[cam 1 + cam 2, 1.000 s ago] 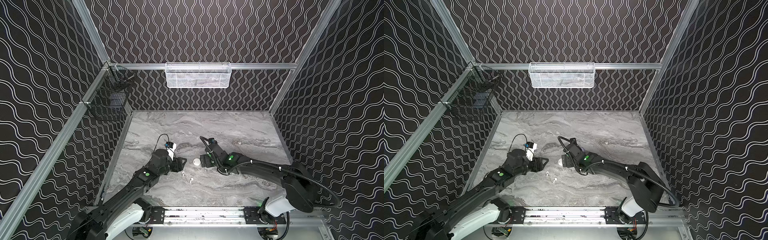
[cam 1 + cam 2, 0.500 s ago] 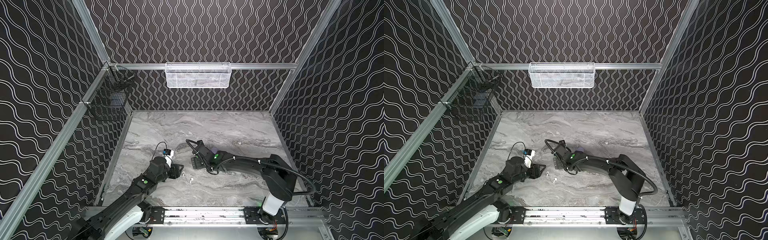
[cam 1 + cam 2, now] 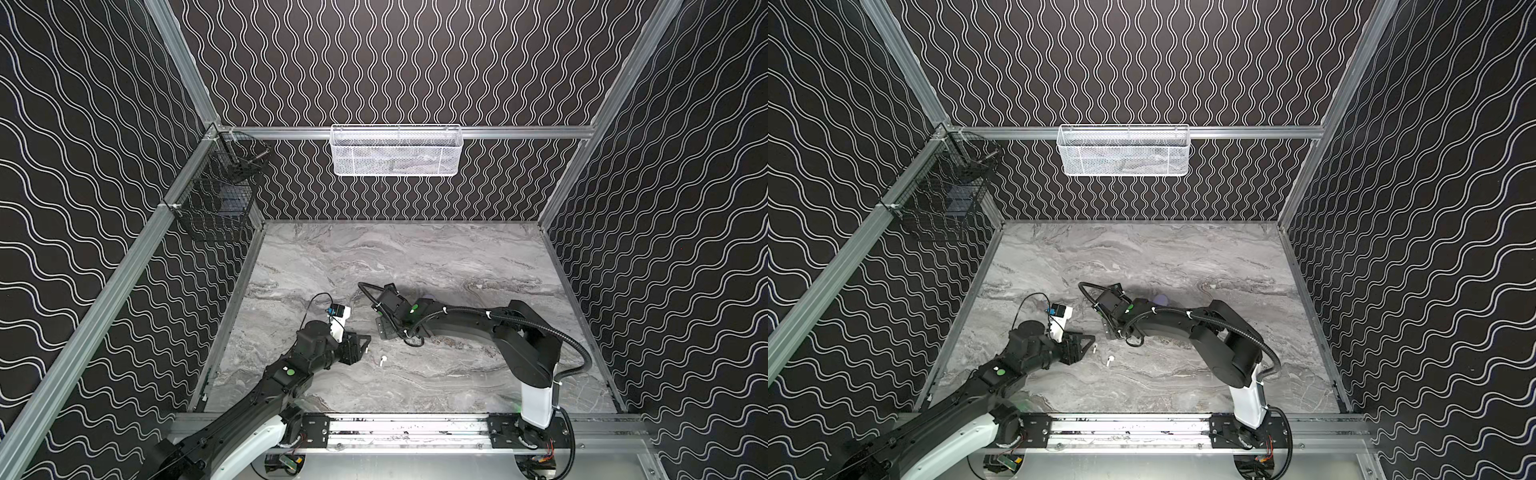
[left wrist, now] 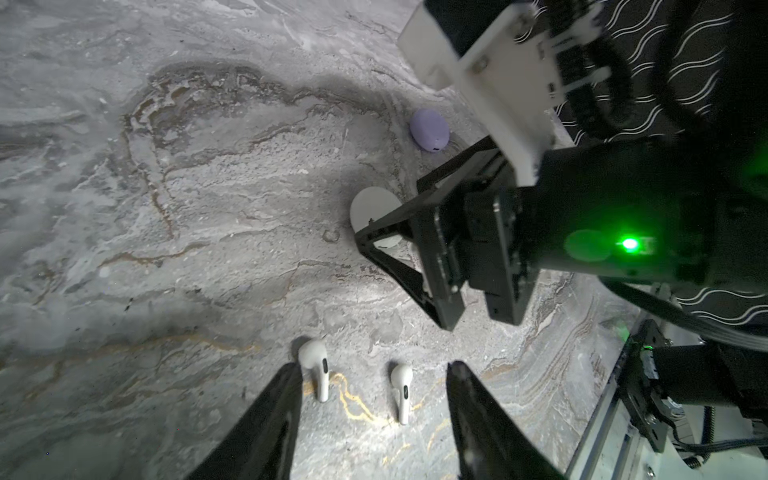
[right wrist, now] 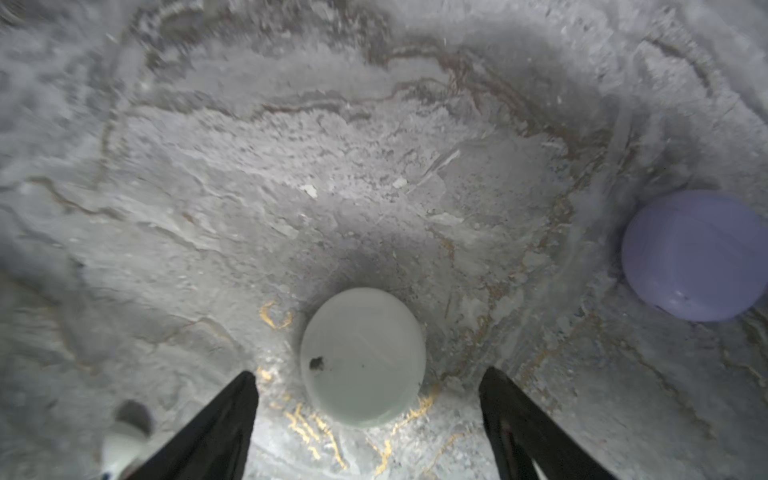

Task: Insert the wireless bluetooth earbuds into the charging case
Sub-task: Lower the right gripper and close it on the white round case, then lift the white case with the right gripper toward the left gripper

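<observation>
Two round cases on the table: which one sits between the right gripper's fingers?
The white case: it lies between the open fingers of the right gripper, touching neither. The lilac case lies off to one side, outside them.

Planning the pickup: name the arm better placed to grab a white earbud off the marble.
Left. The left jaws, open, bracket the two small white stemmed plastic earbuds; the right jaws, also open, face the round white plastic case instead.

You get the white case point(image 4: 372, 205) in plain view between the right fingers point(image 4: 436, 266); the lilac case point(image 5: 694, 255) runs off-frame, and one earbud point(image 5: 120, 446) is blurred and partly cut off.
</observation>
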{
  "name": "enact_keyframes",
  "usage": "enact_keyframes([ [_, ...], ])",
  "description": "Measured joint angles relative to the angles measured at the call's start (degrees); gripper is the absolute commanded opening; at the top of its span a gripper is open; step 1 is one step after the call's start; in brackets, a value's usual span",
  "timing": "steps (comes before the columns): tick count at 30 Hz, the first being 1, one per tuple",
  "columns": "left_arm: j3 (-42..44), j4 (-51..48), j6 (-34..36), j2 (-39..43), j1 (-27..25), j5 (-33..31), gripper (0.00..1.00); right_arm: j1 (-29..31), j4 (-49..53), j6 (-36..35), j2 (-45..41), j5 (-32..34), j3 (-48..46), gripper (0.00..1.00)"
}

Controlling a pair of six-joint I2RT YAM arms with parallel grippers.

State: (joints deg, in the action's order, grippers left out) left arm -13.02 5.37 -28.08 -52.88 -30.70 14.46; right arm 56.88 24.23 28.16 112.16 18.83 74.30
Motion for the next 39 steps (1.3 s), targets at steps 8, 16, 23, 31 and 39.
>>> enact_keyframes([
  [8, 0.7, 1.7, 1.1, 2.4, 0.0, 2.3, 0.6, 0.0, 1.4, -0.4, 3.3, 0.2, 3.4, 0.79],
  [16, 0.7, 2.0, 1.3, 2.2, 0.0, 3.3, 0.6, 0.0, 2.5, -0.8, 4.5, 0.7, 4.8, 0.7],
  [23, 0.7, 2.3, 1.3, 1.6, 0.0, 3.3, 0.61, 0.0, 2.6, -0.8, 4.7, 0.8, 4.7, 0.66],
  [31, 0.7, 2.3, 1.3, 1.7, 0.0, 3.3, 0.61, 0.0, 2.6, -0.8, 5.0, 0.8, 4.5, 0.56],
  [39, 0.7, 2.3, 1.3, 1.4, 0.0, 3.3, 0.61, 0.0, 1.9, -0.8, 4.1, 1.3, 3.1, 0.38],
])
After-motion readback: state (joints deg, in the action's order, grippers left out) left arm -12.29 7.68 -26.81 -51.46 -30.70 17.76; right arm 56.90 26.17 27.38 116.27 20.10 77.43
